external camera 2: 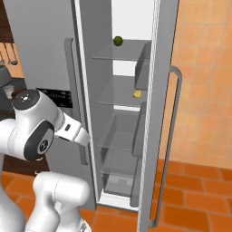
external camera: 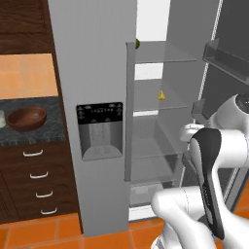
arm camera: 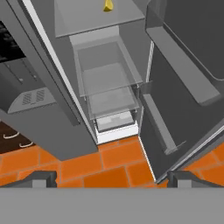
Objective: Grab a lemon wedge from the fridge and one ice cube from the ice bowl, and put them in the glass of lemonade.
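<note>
My gripper [arm camera: 112, 178] hangs with its fingers spread wide, holding nothing, pointed down at the orange floor [arm camera: 87, 164] before the fridge [external camera: 92, 73], whose right door stands open. The lemon wedge [arm camera: 108, 5] sits on a glass shelf [arm camera: 87, 17] well ahead of my fingertips. A small green fruit [external camera 2: 118, 41], perhaps a lime, rests one shelf higher. The ice bowl [external camera: 26, 118] lies far off to my left, on the counter [external camera: 34, 133].

I see the fridge [external camera: 92, 73] with its right door swung open. The lemon wedge [external camera: 161, 96], tiny and yellow, sits on a middle glass shelf toward its front. The ice bowl [external camera: 26, 118] rests on the dark counter left of the fridge, the glass of lemonade [external camera: 2, 119] just beside it at the counter's left.
</note>
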